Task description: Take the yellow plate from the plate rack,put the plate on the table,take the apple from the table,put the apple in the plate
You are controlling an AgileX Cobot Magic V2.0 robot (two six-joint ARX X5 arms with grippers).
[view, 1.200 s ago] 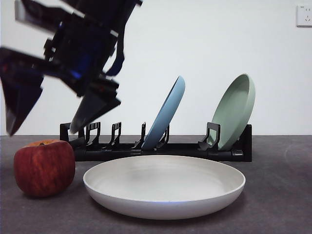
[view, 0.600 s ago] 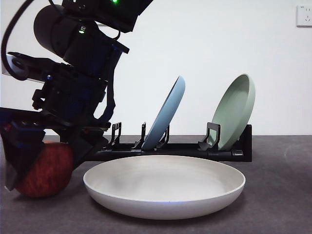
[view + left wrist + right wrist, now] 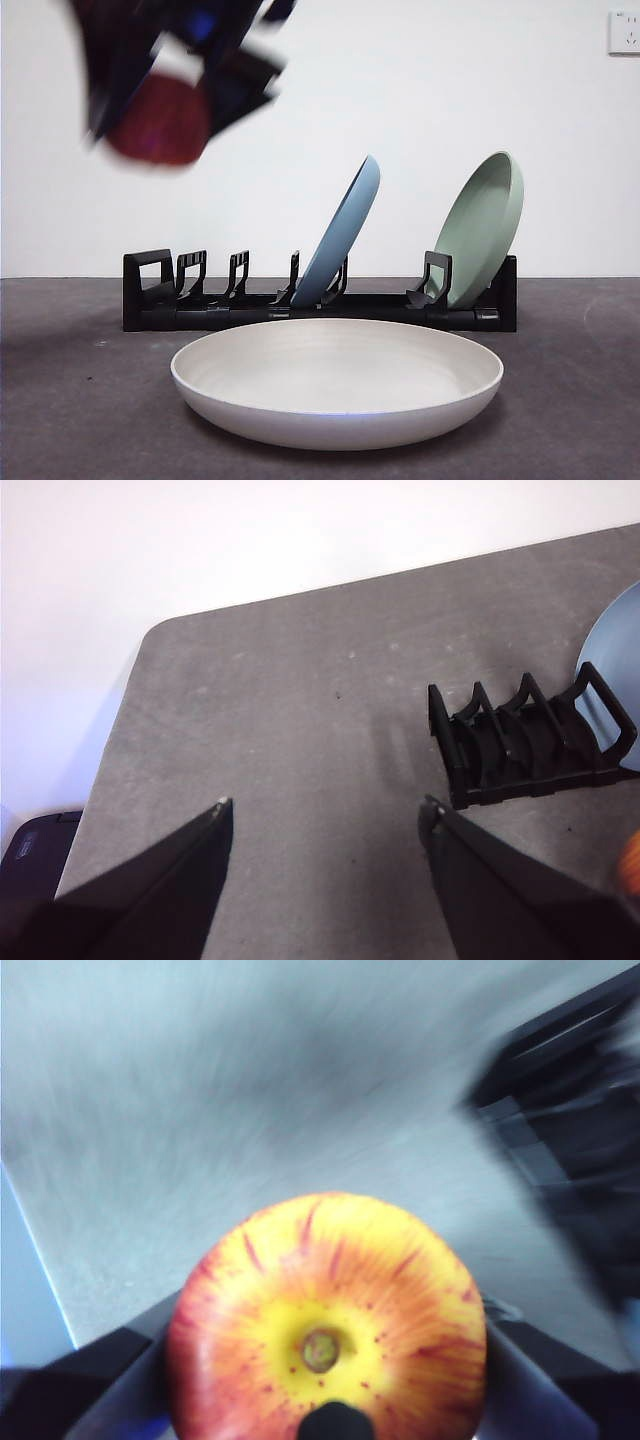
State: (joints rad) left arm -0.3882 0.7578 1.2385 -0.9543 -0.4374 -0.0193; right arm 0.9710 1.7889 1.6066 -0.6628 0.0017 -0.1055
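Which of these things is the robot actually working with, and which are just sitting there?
In the job:
- apple, lifted high in the right claw
- cream plate, lying flat on the table
- rack, behind that plate

Just there:
- blue plate, leaning in the rack
- green plate, leaning in the rack
- left claw, open, holding nothing
- wall socket

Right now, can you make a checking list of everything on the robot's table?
Surface: table, dark grey, bare around the plate.
Job's things: yellow plate flat on the table before the plate rack; apple lifted, blurred in front view.
Clutter: blue plate and green plate leaning in the rack.
Grippers: right gripper fingers hold the apple; left gripper open, empty.
Cables: nothing seen.
Surroundings: white wall, socket.
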